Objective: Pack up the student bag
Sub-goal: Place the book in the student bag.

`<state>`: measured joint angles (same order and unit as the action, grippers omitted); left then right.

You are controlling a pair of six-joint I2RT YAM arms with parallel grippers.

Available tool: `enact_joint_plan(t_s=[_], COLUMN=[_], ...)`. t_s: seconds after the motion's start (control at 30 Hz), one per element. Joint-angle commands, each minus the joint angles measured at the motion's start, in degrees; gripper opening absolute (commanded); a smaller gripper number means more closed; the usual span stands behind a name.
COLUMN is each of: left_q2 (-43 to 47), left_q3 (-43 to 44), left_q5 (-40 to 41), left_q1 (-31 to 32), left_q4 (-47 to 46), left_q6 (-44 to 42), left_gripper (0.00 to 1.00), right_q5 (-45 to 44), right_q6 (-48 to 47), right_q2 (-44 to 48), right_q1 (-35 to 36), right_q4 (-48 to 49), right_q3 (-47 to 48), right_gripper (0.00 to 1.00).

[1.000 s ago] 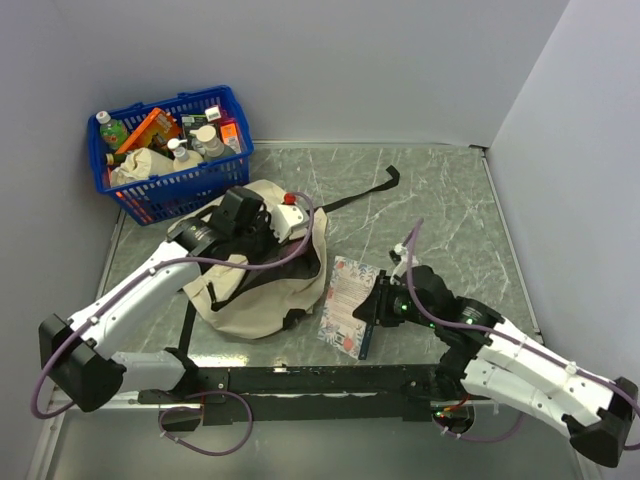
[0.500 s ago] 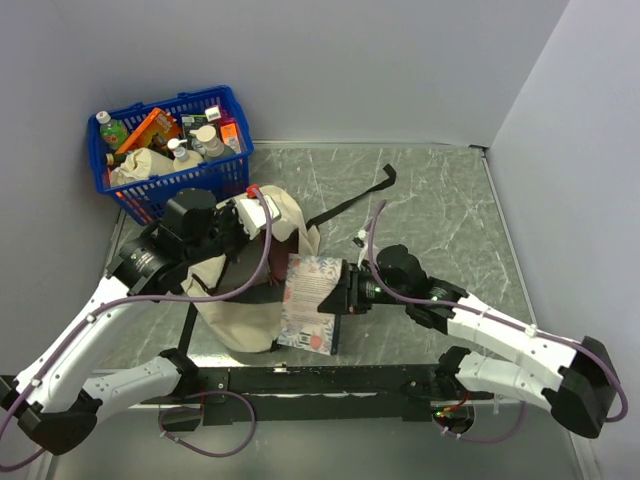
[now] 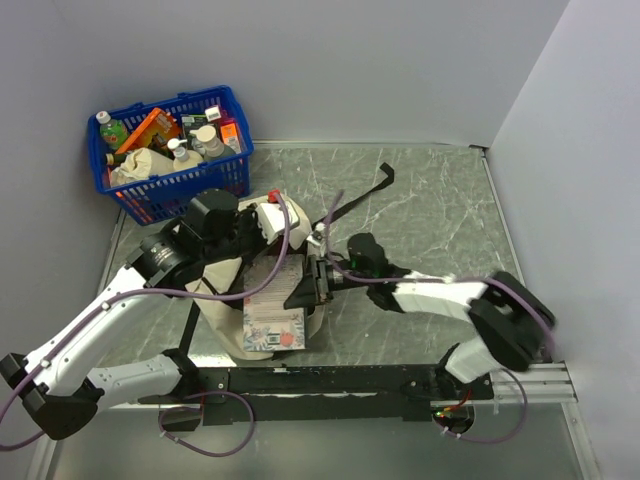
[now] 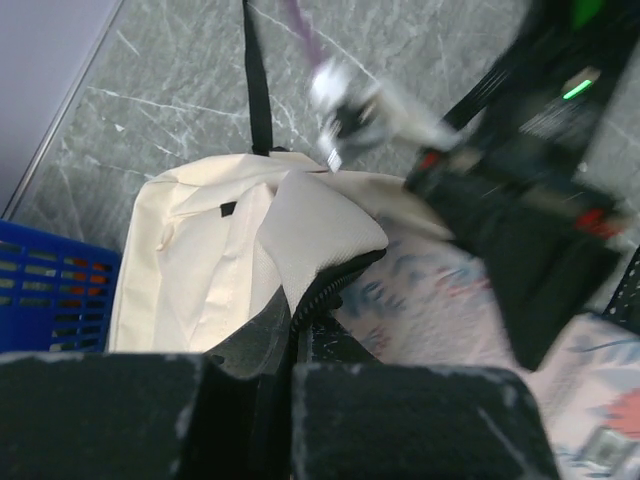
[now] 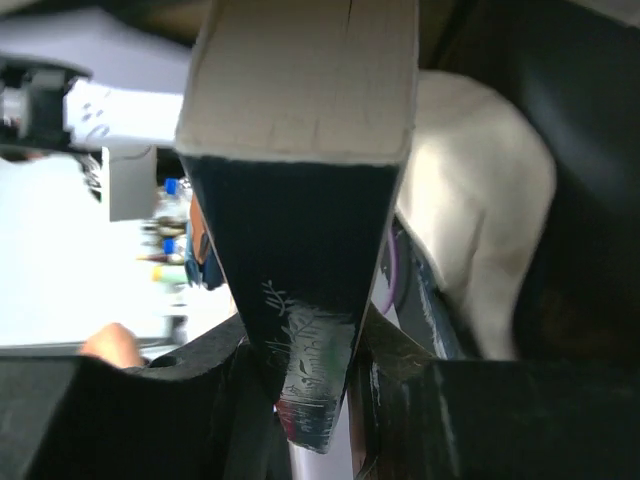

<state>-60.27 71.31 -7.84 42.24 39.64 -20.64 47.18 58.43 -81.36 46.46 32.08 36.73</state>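
The bag (image 3: 222, 322) lies on the left half of the tabletop (image 3: 430, 200), its mouth toward 3 o'clock. The left hand (image 4: 290, 365) is clamped on the bag's zippered rim. The right hand (image 3: 312, 285), at the bag's 3 o'clock, is clamped on a flowered book (image 3: 272, 312) lying over the opening. A blue basket (image 3: 180, 185) stands at the bag's 11 o'clock.
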Motion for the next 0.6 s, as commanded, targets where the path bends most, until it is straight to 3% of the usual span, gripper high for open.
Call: enact_joint_plan(t_s=[0.0,0.17,0.37,0.57], left_q2=[-0.4,0.0,1.3,1.9], left_q3=[6.5,7.4,4.4,3.0], left_q5=[-4.2,-5.7,-7.5,-8.8], left_q1=[1.3,1.4,1.4,1.4], left_q4=[-7.9,-6.4,-5.2,-4.4], left_q6=[2.3,2.9,2.7,2.6], left_gripper=[0.01,0.01,0.01,0.01], right_q5=[6.6,4.0,0.0,-13.1], right_q6=[7.8,6.4,4.7,2.5], right_q2=[-14.0,-21.0,-21.4,-17.3], right_q1=[-0.5,-1.4,-2.9,-4.1], right_q4=[20.9,20.9,16.3,9.3], right_q3=[7.3,14.2,19.3,18.2], right_gripper=[0.07,0.06,0.07,0.14])
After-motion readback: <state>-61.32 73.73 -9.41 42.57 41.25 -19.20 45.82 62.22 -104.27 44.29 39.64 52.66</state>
